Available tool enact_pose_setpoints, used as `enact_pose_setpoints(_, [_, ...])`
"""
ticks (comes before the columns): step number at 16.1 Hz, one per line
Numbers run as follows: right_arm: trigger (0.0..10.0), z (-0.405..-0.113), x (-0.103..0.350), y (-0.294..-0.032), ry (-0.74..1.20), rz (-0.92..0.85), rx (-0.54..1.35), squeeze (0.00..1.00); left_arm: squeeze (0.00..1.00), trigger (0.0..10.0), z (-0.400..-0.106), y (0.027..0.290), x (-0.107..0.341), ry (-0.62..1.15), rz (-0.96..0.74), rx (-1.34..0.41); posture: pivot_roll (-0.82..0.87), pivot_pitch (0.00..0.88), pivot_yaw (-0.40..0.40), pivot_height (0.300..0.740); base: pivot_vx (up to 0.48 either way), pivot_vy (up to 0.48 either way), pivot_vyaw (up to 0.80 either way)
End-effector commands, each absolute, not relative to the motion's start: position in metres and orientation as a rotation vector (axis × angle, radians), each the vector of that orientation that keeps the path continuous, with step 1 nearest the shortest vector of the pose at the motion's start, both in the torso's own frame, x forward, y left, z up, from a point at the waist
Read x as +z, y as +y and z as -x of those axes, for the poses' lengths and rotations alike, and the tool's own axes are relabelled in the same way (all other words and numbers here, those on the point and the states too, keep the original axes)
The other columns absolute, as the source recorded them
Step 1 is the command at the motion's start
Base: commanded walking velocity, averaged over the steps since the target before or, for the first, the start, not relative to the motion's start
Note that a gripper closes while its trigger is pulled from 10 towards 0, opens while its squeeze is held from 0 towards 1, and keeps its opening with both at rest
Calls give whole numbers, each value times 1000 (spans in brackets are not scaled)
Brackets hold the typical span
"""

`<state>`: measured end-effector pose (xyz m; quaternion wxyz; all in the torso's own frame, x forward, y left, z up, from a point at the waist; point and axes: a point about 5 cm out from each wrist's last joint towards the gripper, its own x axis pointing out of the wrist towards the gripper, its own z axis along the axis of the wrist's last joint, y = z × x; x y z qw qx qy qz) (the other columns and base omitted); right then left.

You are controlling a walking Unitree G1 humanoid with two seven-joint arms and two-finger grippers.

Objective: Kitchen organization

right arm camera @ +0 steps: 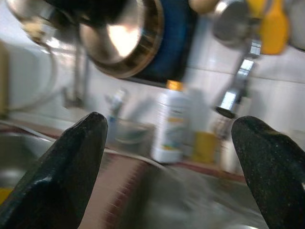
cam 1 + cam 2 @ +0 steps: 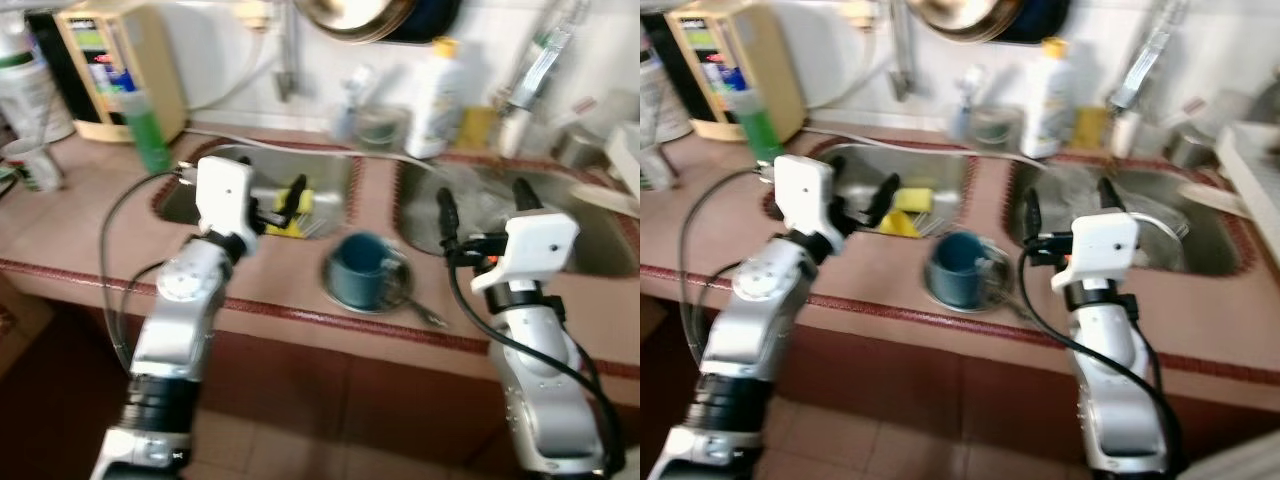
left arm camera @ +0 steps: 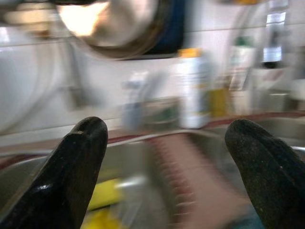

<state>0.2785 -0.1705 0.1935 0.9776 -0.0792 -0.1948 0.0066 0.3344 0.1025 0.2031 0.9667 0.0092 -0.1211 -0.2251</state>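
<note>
A dark blue mug (image 2: 362,270) stands on a small metal plate (image 2: 398,292) on the counter strip between two sinks, with a spoon (image 2: 427,316) beside it. My left gripper (image 2: 278,205) is open over the left sink (image 2: 335,180), well above a yellow sponge (image 2: 290,222). My right gripper (image 2: 484,200) is open over the near edge of the right sink (image 2: 595,250), right of the mug. In the left wrist view, both fingertips (image 3: 83,143) are spread with nothing between them. The right wrist view shows its fingertips (image 1: 86,138) the same way.
A white bottle (image 2: 436,95) and small jars stand behind the sinks, under a hanging pan (image 2: 355,15). A green bottle (image 2: 148,130), a beige appliance (image 2: 110,60) and a cup (image 2: 30,165) occupy the counter's left. A faucet (image 2: 535,60) reaches over the right sink.
</note>
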Motion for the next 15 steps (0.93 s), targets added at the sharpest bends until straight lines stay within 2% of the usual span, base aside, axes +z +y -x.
enact_pose_setpoints(1, [10000, -279, 198, -169, -419, 152, 13, 0, 0, 10000, -335, 108, 208, -258, -17, -442, -180, 0, 39, 740, 0, 0, 0])
enact_pose_setpoints(6, [10000, -271, 198, -166, -412, 125, 86, 0, 0, 10000, -338, 115, 212, -229, -72, -485, -180, 0, 44, 740, 0, 0, 0])
enact_pose_setpoints(12, [10000, -253, 177, -149, -282, 41, 352, 0, 0, 10000, -339, 128, 218, -136, -226, -606, -176, 0, 44, 740, 0, 0, 0])
enact_pose_setpoints(15, [10000, -232, 156, -144, -171, 19, 480, 0, 0, 10000, -338, 124, 221, -97, -222, -683, -188, 0, 50, 740, 0, 0, 0])
